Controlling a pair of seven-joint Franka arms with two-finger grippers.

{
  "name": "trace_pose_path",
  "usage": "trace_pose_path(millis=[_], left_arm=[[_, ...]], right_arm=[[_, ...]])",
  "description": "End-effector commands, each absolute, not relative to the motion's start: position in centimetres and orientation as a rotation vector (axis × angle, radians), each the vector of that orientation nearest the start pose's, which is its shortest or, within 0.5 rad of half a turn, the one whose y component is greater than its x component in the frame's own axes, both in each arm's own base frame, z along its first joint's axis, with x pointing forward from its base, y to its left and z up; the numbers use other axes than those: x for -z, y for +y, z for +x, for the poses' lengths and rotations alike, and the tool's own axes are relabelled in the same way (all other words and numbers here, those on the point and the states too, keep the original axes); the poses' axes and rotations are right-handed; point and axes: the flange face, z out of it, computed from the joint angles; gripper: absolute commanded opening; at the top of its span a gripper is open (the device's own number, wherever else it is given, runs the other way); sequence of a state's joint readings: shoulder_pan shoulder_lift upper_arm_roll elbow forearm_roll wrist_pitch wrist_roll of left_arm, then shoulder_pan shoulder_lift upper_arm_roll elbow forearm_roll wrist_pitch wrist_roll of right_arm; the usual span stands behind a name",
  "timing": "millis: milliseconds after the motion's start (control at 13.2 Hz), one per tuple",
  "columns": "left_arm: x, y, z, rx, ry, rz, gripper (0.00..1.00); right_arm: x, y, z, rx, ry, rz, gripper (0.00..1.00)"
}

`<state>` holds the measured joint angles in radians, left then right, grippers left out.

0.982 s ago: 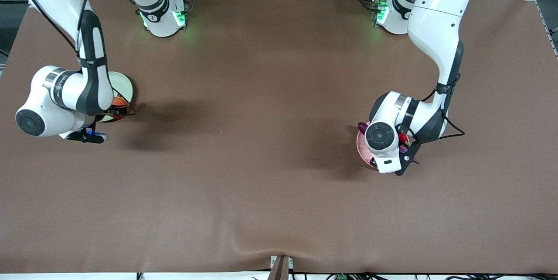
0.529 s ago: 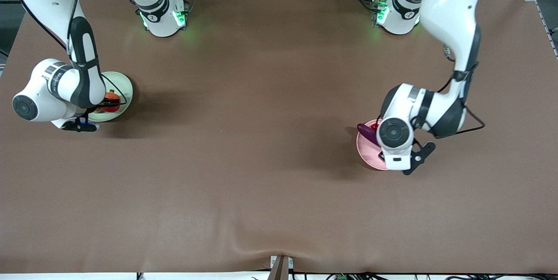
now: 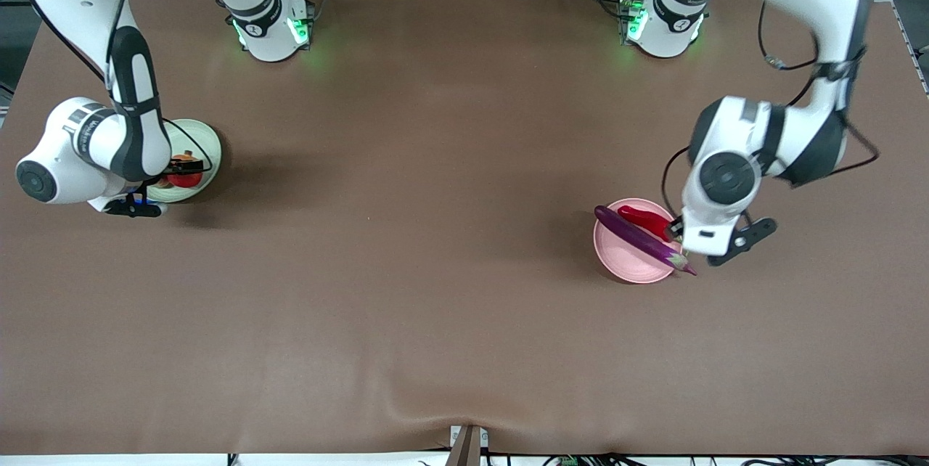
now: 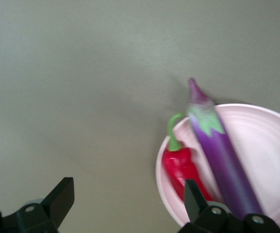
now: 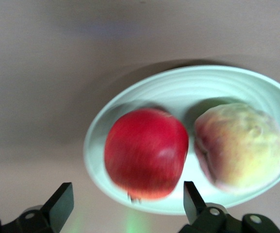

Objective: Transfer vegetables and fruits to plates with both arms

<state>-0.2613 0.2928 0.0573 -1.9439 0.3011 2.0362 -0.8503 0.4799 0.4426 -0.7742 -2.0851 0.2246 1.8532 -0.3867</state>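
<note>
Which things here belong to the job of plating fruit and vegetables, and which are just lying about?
Job:
- eggplant and chili pepper on the pink plate
- pomegranate and peach on the green plate
- left gripper and right gripper, both open

Lying about:
- nothing on the brown table
- cables and orange items along its edge by the bases

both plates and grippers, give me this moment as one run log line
pink plate: eggplant, chili | green plate: pomegranate, peach | left gripper: open, empty | right gripper: open, empty
</note>
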Motion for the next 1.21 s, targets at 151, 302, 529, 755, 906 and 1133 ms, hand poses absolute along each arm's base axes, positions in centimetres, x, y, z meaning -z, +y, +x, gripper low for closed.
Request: trace_pose_path(millis=[151,302,529,755,906,1133], left_arm=[[-36.0,-4.4,55.2,-0.029,-0.469,-2.811,1.0],[-37.2,-1.1,54.5,-0.042,-0.388,-2.834,1.0],[-38.6,2.4,54.3,-0.063,-0.336,-2.898,1.0],[-38.7,2.3,54.3,-0.06,-0.337,-2.904,1.0],[-39.5,2.2,54.4,-0.044,-0.366,-2.933,1.0],[-40.2,2.1,54.4,-0.037,-0.352,-2.95,1.0]], right_arm=[[-36.0,-9.7,58.3,-0.62,-0.065,-2.996,1.0],[-41.3,-6.1,62.7,-0.431,-0.224,-3.047,1.0],[-49.4,-1.1,68.0,-0.258,-0.503,-3.173,1.0],[-55.3,0.8,67.9,-0.058,-0.599,-3.088,1.0],[-56.8,2.3,66.7,-0.096,-0.639,-3.062,1.0],[-61.6,2.6,63.5,-0.116,-0.545,-3.097,1.0]])
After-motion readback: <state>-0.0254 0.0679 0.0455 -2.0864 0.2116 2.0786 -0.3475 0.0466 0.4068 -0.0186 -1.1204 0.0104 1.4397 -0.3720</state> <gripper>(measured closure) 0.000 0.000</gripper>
